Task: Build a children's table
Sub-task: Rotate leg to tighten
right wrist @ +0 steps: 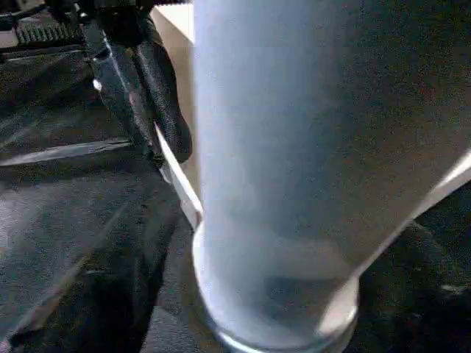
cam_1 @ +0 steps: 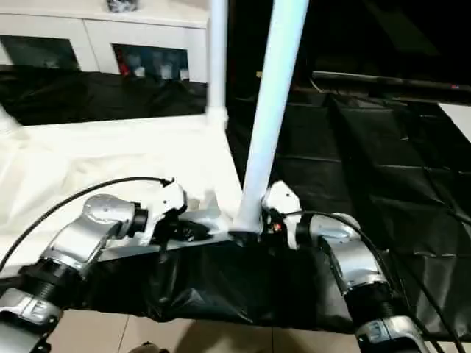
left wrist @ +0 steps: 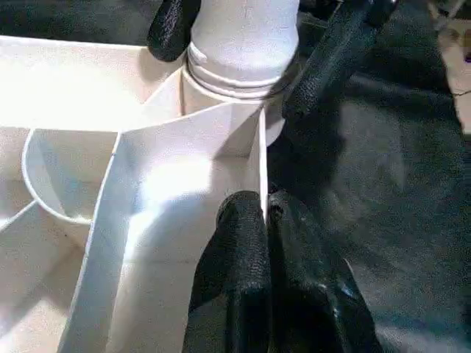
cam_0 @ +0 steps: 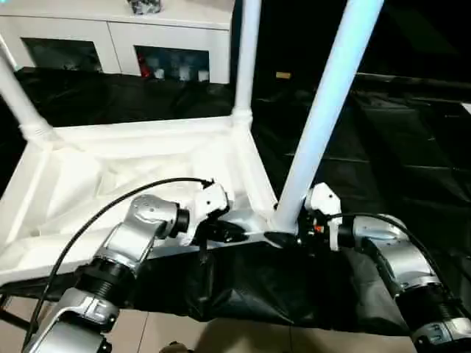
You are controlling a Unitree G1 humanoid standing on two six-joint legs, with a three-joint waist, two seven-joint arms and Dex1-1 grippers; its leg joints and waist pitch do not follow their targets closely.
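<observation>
Left eye view: black sheeting (cam_0: pixel 383 147) is spread over the work surface, w/ pale floor tiles (cam_0: pixel 243 334) seen at 6 o'clock and a white cabinet (cam_0: pixel 118 37) w/ glass doors at 11 o'clock. The table top (cam_0: pixel 110 184) is laid upside down on the sheeting, ribs up. Three legs are seen standing in corner sockets: near-right leg (cam_0: pixel 324 110), far-right leg (cam_0: pixel 246 59), far-left leg (cam_0: pixel 18 95). The left gripper (cam_0: pixel 221 232) is placed on the near rim of the top; the right gripper (cam_0: pixel 294 237) is set at the base of the near-right leg.

Right eye view: same scene; a dark bench edge (cam_1: pixel 383 79) is made out at 2 o'clock, beyond the sheeting.

Left wrist view: the left gripper's black fingers (left wrist: pixel 246 279) are seen closed, pinching the thin upright rim of the top. Beyond them, the leg's ringed foot is seated in its round socket (left wrist: pixel 221 92), w/ the right gripper's fingers (left wrist: pixel 327 62) spread either side of it, not pressed shut.

Right wrist view: the near-right leg is seen close up, its flared end down at the socket; the left gripper is visible behind, on the rim.
</observation>
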